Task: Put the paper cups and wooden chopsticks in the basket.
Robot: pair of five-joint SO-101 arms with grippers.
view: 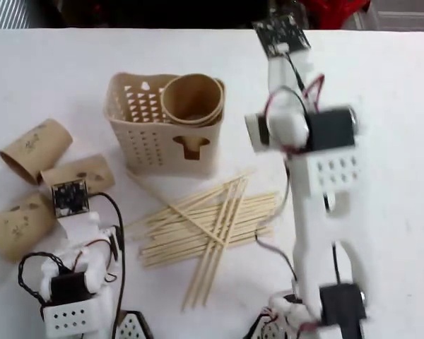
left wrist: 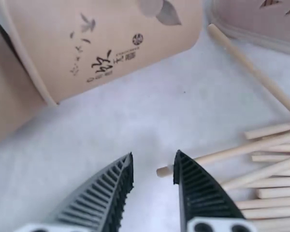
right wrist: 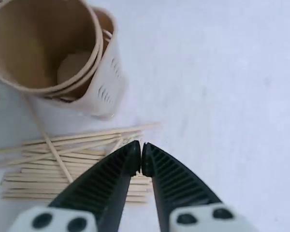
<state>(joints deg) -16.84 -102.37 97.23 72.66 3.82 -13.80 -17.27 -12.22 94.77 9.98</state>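
Observation:
A beige slotted basket [view: 152, 131] stands mid-table with two nested paper cups [view: 192, 99] upright inside it. Three more paper cups lie on their sides at the left [view: 35, 148] [view: 78, 173] [view: 18, 226]. Wooden chopsticks [view: 212, 219] lie in a loose pile in front of the basket. My left gripper [left wrist: 153, 159] is open and empty, low over the table between a lying cup [left wrist: 101, 43] and the chopstick ends [left wrist: 266, 164]. My right gripper [right wrist: 140, 149] is shut on nothing, held high with the chopsticks [right wrist: 72, 164] and the basket [right wrist: 106, 82] below it.
The left arm [view: 71, 282] sits at the near left by the lying cups. The right arm [view: 318, 176] stretches along the right side up to the far edge. Bare white table lies to the right of it and behind the basket.

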